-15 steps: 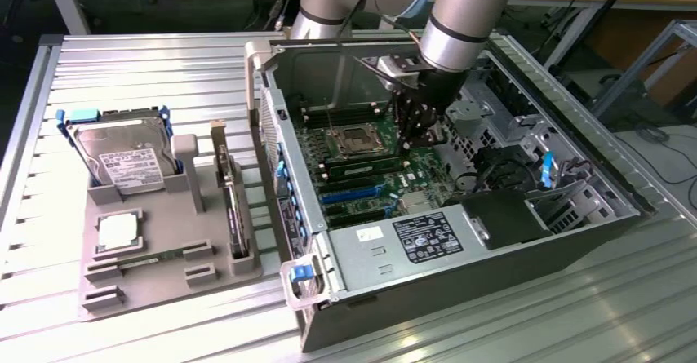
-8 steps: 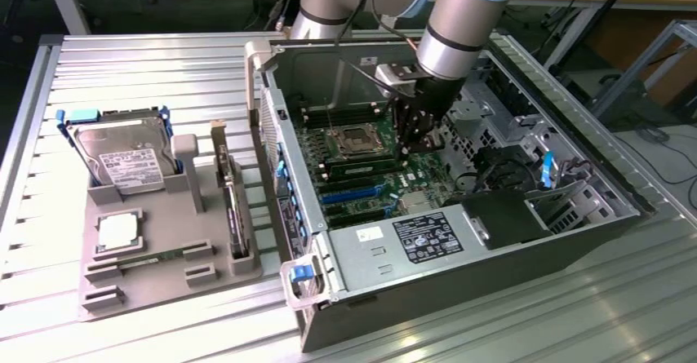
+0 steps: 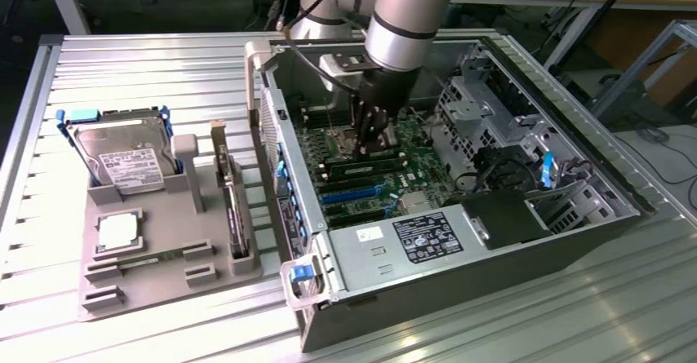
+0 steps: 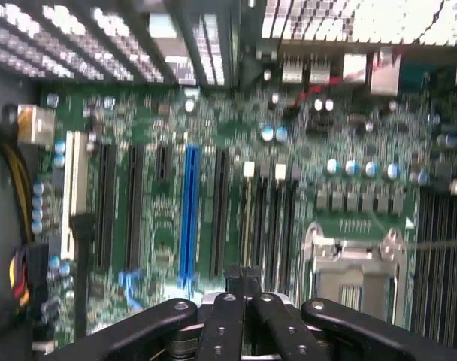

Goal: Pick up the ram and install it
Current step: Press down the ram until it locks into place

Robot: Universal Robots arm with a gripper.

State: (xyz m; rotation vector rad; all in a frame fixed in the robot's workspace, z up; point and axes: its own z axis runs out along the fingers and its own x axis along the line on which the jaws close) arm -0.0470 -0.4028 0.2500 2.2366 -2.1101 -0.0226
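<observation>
Silver arm (image 3: 409, 12) plunged upright into case (image 3: 566, 216), fingers (image 4: 225, 312) pressed together over motherboard (image 4: 168, 195).

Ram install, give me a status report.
Gripper shut, down inside the computer case. Ram upright in a slot on the motherboard just below it. Nothing blocking.

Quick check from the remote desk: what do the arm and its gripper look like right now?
The arm is a thick silver-grey tube with a dark cable running down beside it. Below it sits a black wrist block, then the slim black gripper. In the wrist view its fingers are matte black bars with small round screw holes.
</observation>
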